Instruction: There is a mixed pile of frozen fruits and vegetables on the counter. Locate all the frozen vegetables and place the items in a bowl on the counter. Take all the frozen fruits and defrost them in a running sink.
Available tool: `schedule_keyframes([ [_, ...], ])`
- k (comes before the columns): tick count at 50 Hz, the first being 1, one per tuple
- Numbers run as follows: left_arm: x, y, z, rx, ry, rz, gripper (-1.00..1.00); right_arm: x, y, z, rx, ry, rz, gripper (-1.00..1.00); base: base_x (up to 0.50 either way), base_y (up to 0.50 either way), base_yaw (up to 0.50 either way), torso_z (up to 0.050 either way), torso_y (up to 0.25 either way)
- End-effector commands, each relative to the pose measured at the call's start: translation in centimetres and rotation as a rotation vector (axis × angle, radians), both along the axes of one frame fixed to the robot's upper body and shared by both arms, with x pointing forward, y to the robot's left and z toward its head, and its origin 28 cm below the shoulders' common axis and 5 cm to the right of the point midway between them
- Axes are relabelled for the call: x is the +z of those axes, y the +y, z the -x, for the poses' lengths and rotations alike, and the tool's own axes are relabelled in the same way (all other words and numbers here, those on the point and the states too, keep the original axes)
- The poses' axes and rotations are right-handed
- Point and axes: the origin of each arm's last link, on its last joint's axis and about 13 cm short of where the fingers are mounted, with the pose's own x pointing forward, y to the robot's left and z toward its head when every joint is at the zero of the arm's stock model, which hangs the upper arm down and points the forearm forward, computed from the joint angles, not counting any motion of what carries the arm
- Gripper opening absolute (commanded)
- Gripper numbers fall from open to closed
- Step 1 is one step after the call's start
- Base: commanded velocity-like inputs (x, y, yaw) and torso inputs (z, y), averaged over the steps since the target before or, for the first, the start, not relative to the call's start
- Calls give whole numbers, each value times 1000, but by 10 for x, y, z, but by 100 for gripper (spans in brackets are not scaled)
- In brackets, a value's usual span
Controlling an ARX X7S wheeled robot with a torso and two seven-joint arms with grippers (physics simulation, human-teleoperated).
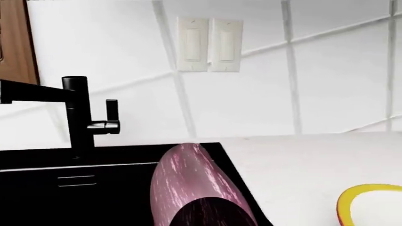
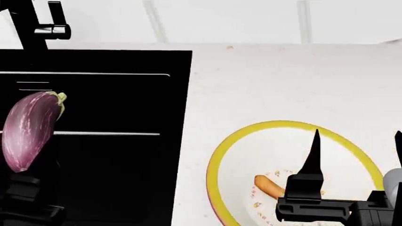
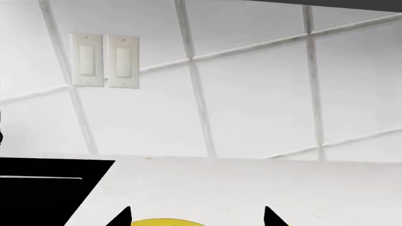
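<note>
A: Left wrist view. Status of the eggplant (image 1: 195, 188)?

B: It fills the lower centre of the frame, running from the camera out over the black sink (image 1: 75, 188). The tap (image 1: 78, 113) stands at middle left; no water is visible. A yellow arc of the bowl (image 1: 370, 197) shows at lower right. The fingers themselves are out of frame.

A: Head view?

B: The left gripper (image 2: 22, 181) at lower left appears closed on the eggplant's base, though the contact is dark and hard to read. The carrot (image 2: 269, 186) lies inside the bowl at lower right. The right gripper (image 2: 355, 155) hangs above it, fingers spread wide and empty.

A: Right wrist view?

B: Two fingertips (image 3: 119, 217) at the bottom edge, wide apart, bowl rim between them; bare counter (image 3: 251, 183) beyond.

A: Progress?

B: One vegetable is placed. The eggplant is still to be bowled. No fruit is in view; the sink step appears not yet done.
</note>
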Motion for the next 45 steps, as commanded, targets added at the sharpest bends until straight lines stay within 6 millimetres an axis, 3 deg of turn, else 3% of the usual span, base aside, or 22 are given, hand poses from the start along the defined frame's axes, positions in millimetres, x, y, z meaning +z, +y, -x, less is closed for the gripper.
schedule_keyframes([
  [1, 0, -1, -1, 2, 2, 15, -100, -1, -1, 0, -2, 8, 8, 100, 0, -500, 0, 0, 0],
  [18, -2, -4, -1, -14, 4, 11, -100, -1, 0, 0, 3, 5, 19, 100, 0, -500, 0, 0, 0],
  [19, 8, -22, -3, -116, -17, 26, -100, -1, 2, 0, 22, -5, 16, 100, 0, 0, 0, 0, 0],
  [24, 21, -39, -5, -257, -17, 70, -100, -3, 3, -1, 27, 2, 23, 100, 0, 0, 0, 0, 0],
  [45, 14, -68, -12, -469, 86, 83, -100, -1, 2, 0, 15, -9, 18, 100, 0, 0, 0, 0, 0],
])
